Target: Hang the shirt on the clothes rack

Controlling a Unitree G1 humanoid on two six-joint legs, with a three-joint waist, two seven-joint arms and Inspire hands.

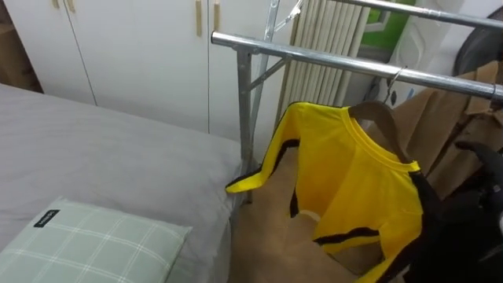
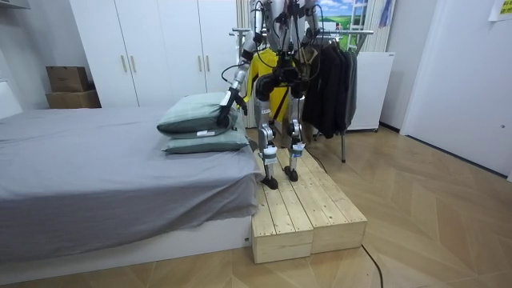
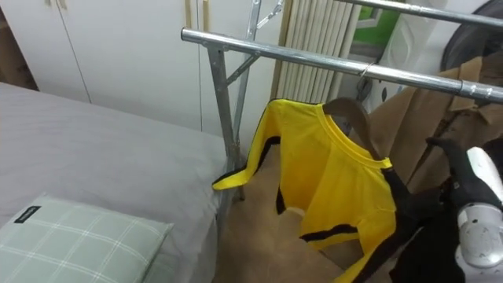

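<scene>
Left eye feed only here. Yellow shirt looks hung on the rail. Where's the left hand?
Observer: Room view has the left hand down by the stacked pillows on the bed, well apart from the yellow shirt.
Operator: What's it standing on?
Observer: A wooden platform beside the bed's pillow end, with the rack just ahead of it.
Operator: Anything else hanging there?
Observer: Yes, a bunch of dark clothes, to the room view's right of the robot.
</scene>
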